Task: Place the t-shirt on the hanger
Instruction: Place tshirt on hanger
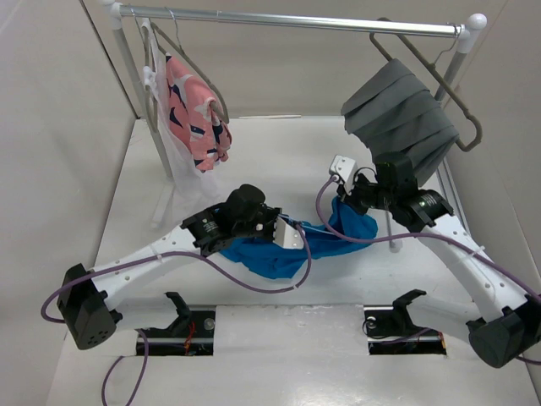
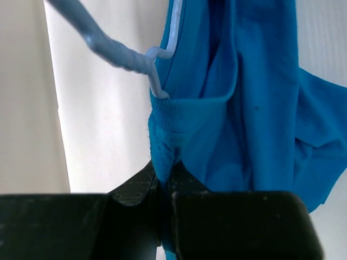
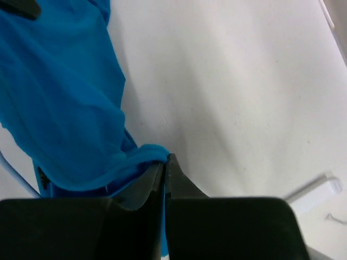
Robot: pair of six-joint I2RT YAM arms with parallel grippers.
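The bright blue t-shirt (image 1: 287, 245) hangs bunched between my two grippers, just above the table's middle. My left gripper (image 1: 286, 233) is shut on a ribbed edge of the t-shirt (image 2: 162, 141). My right gripper (image 1: 348, 201) is shut on a folded edge of the t-shirt (image 3: 138, 154). The thin light-blue wire hanger (image 2: 116, 51) shows in the left wrist view, its wire running under the shirt's collar edge. In the top view only a short pale-blue piece of the hanger (image 1: 303, 225) shows, the rest hidden by cloth.
A clothes rail (image 1: 287, 20) spans the back. A pink patterned garment (image 1: 194, 114) hangs at its left, a pleated grey garment (image 1: 401, 114) at its right on thicker hangers. White walls close in the table (image 1: 279, 152).
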